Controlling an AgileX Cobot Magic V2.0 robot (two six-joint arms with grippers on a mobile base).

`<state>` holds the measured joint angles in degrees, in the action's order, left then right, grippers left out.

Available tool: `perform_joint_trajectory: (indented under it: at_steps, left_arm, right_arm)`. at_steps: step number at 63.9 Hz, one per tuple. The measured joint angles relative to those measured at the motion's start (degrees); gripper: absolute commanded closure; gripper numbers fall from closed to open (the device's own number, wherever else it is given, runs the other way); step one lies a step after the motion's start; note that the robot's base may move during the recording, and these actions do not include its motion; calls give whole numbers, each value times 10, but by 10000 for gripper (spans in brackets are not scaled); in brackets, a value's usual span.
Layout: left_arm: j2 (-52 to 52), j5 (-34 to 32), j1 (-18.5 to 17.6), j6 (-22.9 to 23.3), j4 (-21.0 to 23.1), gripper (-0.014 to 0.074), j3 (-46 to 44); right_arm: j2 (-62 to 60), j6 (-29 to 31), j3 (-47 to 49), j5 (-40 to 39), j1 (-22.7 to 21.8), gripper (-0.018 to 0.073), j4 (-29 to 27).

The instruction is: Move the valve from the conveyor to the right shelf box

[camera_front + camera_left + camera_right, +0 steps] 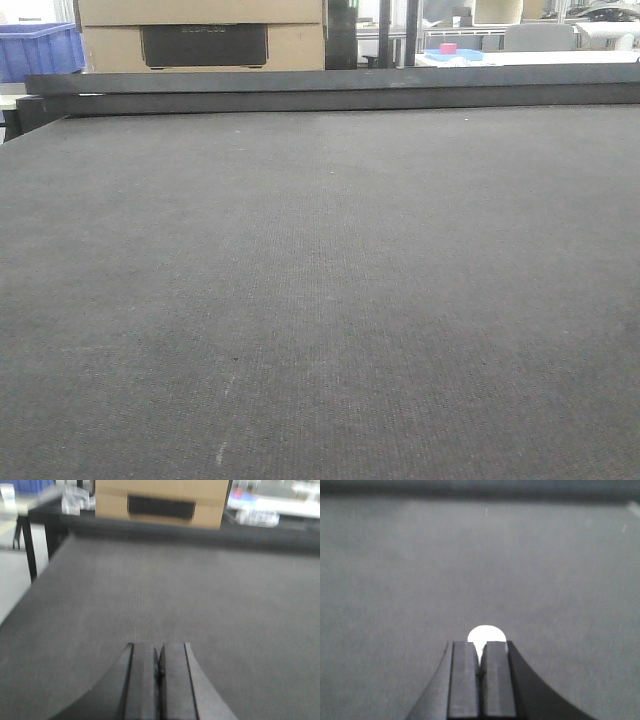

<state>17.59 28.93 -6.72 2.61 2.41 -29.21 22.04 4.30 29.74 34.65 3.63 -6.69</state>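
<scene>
The conveyor (320,280) is a wide dark grey woven belt that fills the front view, and nothing lies on the part shown. In the left wrist view my left gripper (159,652) hovers over the belt (150,590), shut, with its pads pressed together on nothing. In the right wrist view my right gripper (480,650) is also shut over the belt (480,555). A bright white round shape (486,632) shows just past its tips; I cannot tell whether it is the valve. The right shelf box is out of view.
A dark rail (330,90) bounds the belt's far edge. Behind it stand a cardboard box (200,35), a blue bin (35,50) and a table with a small red item (448,48). The belt's left edge drops to pale floor (15,580).
</scene>
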Motion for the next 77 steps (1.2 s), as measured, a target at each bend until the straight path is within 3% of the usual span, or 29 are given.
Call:
perform_joint_trajectory:
  at_steps: [17, 24, 39, 60, 68, 77]
  left_arm:
    - [197, 190, 0, 0, -1, 708, -151]
    - [263, 235, 0, 0, -1, 708, -201]
    - [352, 236, 0, 0, -1, 708, -259]
    - [373, 212, 0, 0, -1, 708, -263]
    - [374, 212, 0, 0, -1, 708, -263]
    - [374, 211, 0, 0, -1, 708, -263]
  right_arm:
    - [229, 0, 154, 126, 0, 727, -1]
    - [304, 0, 212, 183, 0, 727, -2]
    - [407, 0, 296, 251, 0, 727, -2]
    - [535, -1, 383, 344, 0, 721, -1]
    - [568, -1, 406, 348, 0, 580, 6]
    - [600, -1, 410, 351, 0, 283, 16]
